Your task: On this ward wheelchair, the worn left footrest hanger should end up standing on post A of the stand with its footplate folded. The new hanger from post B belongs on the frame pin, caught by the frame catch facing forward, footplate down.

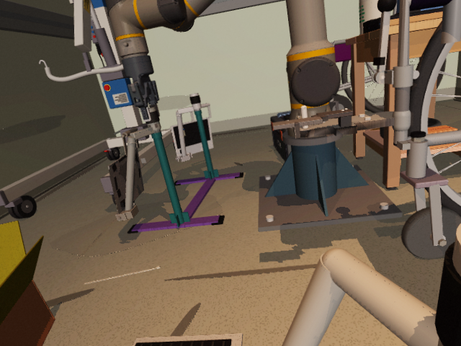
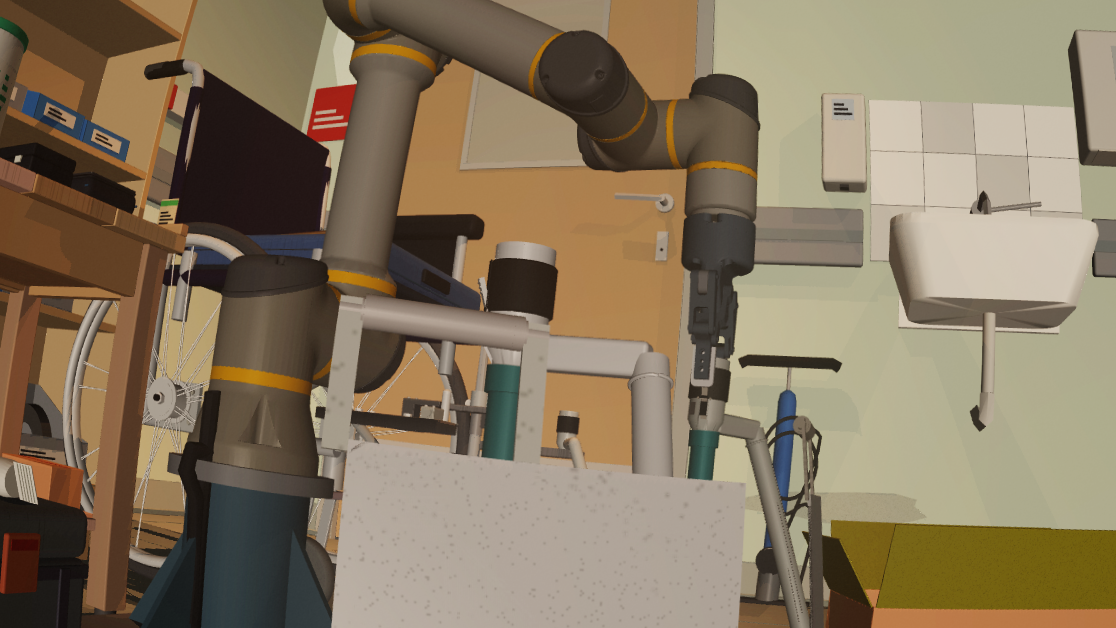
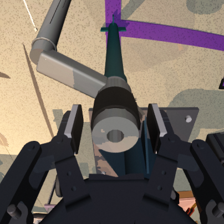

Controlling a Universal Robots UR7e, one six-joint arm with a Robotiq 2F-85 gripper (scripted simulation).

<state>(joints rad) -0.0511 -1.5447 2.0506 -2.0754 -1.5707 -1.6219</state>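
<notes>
The worn hanger [image 1: 128,175] sits with its sleeve [image 3: 115,126] on the near teal post [image 1: 167,175] of the purple stand [image 1: 190,203]. Its tube hangs down to the left, and its dark footplate [image 1: 124,180] lies folded against the tube. My gripper [image 3: 115,124] is right over the sleeve's top, open, holding nothing; the wrist camera shows both fingers apart from the sleeve. The new hanger [image 1: 191,132], with a white frame and dark footplate, stands on the far post [image 1: 204,143]. The wheelchair's frame [image 1: 404,111] is to the right.
A yellow cardboard box [image 1: 15,268] lies open on the floor at near left. My arm's blue pedestal [image 1: 316,171] on its plate stands between stand and wheelchair. A wooden table [image 1: 376,93] is behind the wheelchair. A wheeled trolley [image 1: 22,205] runs along the left wall.
</notes>
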